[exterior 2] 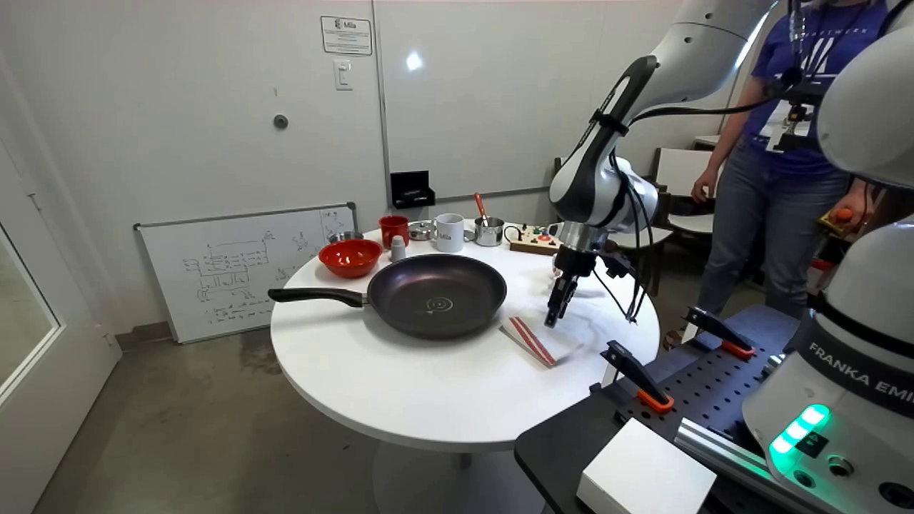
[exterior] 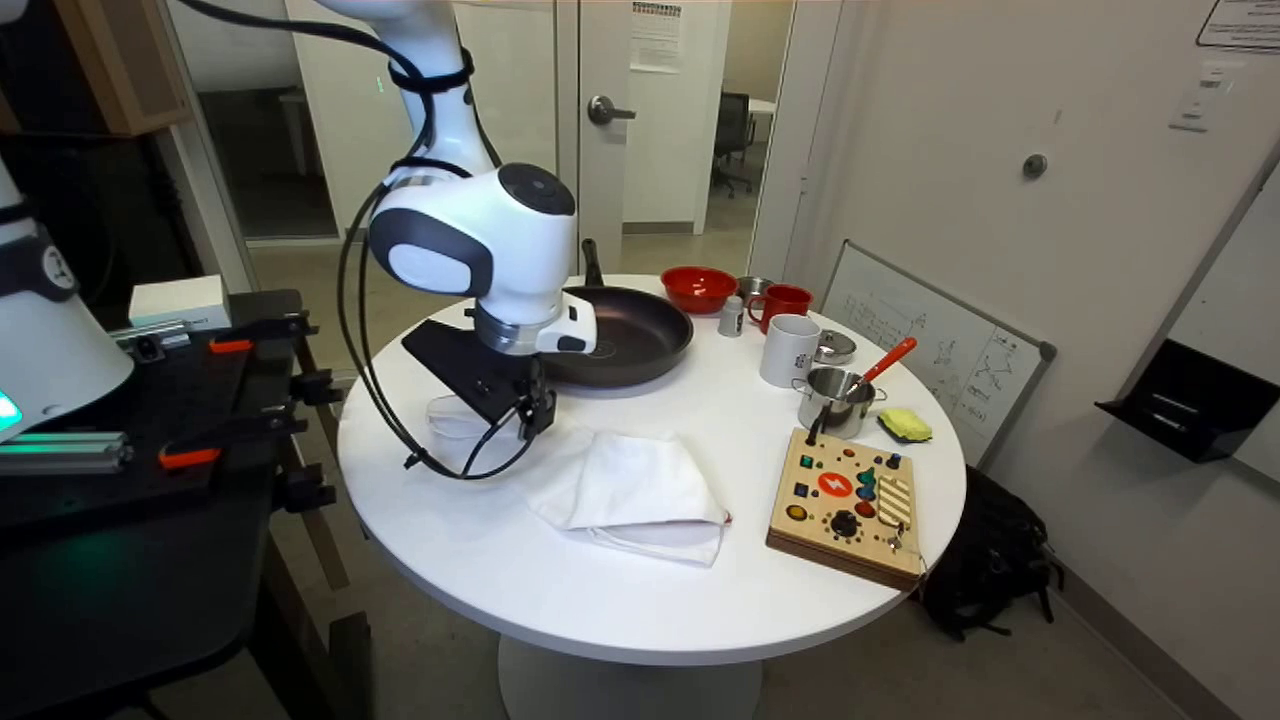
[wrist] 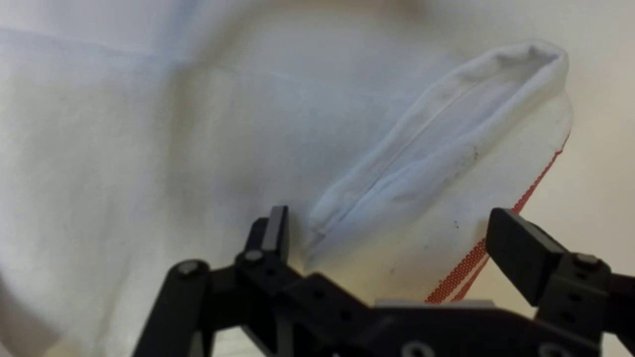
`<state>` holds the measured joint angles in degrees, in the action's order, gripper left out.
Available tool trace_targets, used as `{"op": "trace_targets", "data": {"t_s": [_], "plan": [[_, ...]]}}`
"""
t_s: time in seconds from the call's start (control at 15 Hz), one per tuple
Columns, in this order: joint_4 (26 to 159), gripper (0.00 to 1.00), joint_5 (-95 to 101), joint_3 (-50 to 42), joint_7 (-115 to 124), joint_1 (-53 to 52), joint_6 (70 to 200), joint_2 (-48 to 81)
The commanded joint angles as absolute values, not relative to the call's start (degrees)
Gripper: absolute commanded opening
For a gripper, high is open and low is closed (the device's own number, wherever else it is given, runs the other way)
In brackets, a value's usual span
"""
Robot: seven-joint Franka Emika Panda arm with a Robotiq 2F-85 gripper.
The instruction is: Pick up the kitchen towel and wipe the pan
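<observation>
Not yet holding the white, red-striped cloth towel (exterior: 645, 485), folded near the round black frying pan (exterior 2: 437, 296), opposite its straight black handle (exterior 2: 318, 293). Poised on that side too, with a wide-spread, empty black two-fingered gripper (wrist: 389, 211), perhaps touching the towel. Remaining: grasp, lift, wipe.

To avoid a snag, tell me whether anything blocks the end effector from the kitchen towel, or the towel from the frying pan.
Nothing visible does. In the wrist view, the open end effector faces the kitchen towel with no object between. In an exterior view, the frying pan sits beside the towel's striped edge, likewise unobstructed.
</observation>
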<state>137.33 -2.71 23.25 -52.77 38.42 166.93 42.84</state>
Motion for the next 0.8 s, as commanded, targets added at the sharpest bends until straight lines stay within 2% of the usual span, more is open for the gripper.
{"op": "trace_targets", "data": {"t_s": [0.0, 0.73], "plan": [[136.2, 1.00, -3.1, 22.7, -49.8, 37.6, 164.3, 42.9], [134.9, 1.00, -4.3, 22.9, -48.7, 37.9, 158.8, 43.7]]}}
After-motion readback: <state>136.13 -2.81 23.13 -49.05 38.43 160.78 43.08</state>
